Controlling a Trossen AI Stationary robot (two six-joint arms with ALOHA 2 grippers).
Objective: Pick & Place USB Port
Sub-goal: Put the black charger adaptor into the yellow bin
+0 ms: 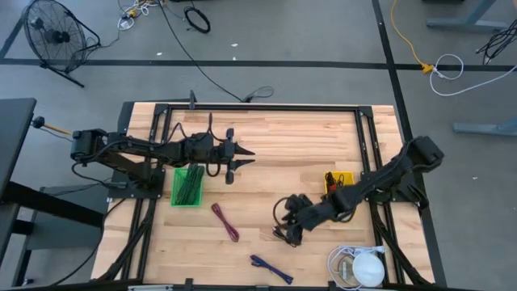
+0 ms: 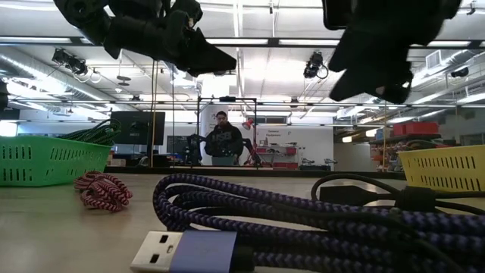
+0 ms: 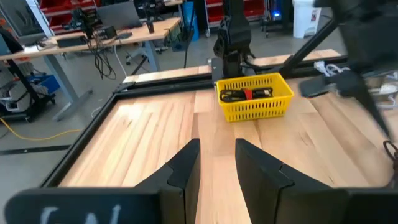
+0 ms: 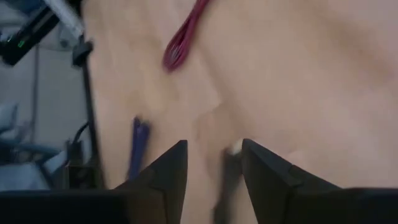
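Take the green basket point(image 1: 187, 185) as your reference. Just beyond its far right corner you find the left gripper point(image 1: 242, 158), raised above the table point(image 1: 275, 137), fingers parted with nothing between them. To the basket's right lies the red cable point(image 1: 225, 221), then the purple cable point(image 1: 271, 269) nearer the front edge. Farther right, the right gripper point(image 1: 287, 233) hangs low over a black USB cable point(image 1: 284, 212); its fingers stand apart, the black plug point(image 4: 231, 167) showing between them, ungripped. The yellow basket point(image 1: 337, 181) sits farthest right.
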